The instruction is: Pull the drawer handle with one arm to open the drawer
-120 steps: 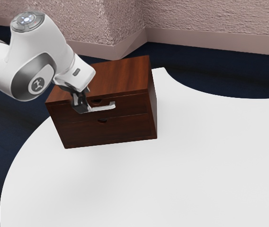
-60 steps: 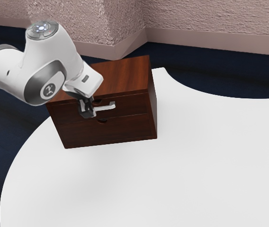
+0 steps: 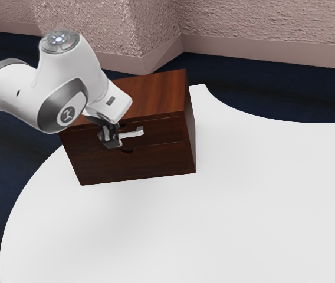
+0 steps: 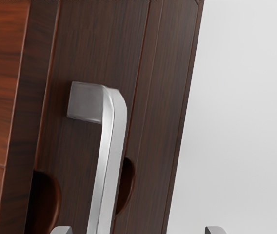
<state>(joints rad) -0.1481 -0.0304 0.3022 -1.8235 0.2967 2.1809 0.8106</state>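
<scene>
While the upper drawer [image 3: 158,127] sits flush with the front of the wooden cabinet [image 3: 155,94], I judge that the opening itself is not yet begun. I see no gap around its front, and it lies level with the lower drawer [image 3: 150,159] beneath it. So the reaching seems done, and the closing on the handle and the whole pull are left.

The drawer handle [image 3: 131,134] is a silver bar lying across the upper drawer's front, a little left of the centre of the exterior view and in its upper half. My gripper [image 3: 109,139] is at the end of this bar toward the exterior view's left, pressed close to the wood.

In the wrist view the handle [image 4: 110,161] runs down between my two fingertips [image 4: 61,230]. One of them is just beside the bar and the other is well apart from it, over the white table. My hand is therefore wide, around the handle but not clamped on it, and the bar is off-centre in the opening.

Further out, the cabinet stands near the far edge of the white table [image 3: 214,224]. My arm [image 3: 49,100] comes in from the upper left of the exterior view, above the dark floor [image 3: 273,82].
</scene>
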